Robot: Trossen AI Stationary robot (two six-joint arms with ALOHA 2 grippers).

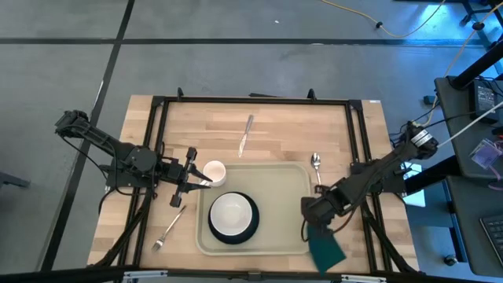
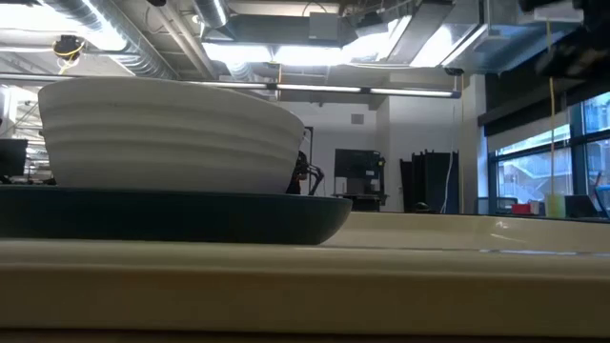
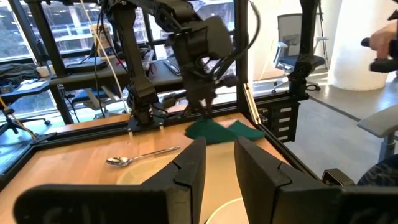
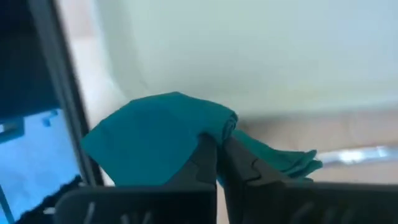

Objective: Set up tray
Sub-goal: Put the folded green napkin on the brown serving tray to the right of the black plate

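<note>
Green napkin (image 4: 155,140) is pinched between the right gripper's (image 4: 219,144) pressed-together fingers beside the beige tray (image 1: 287,177) on the worktop (image 1: 283,126). The left gripper's (image 1: 191,174) fingers, partly spread, hold nothing.

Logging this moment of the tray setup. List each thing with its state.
tray: flat on table, holds plate
plate: on tray, bowl on it
bowl: upright
cup: upright, on table
napkin: crumpled, pinched by right gripper
</note>
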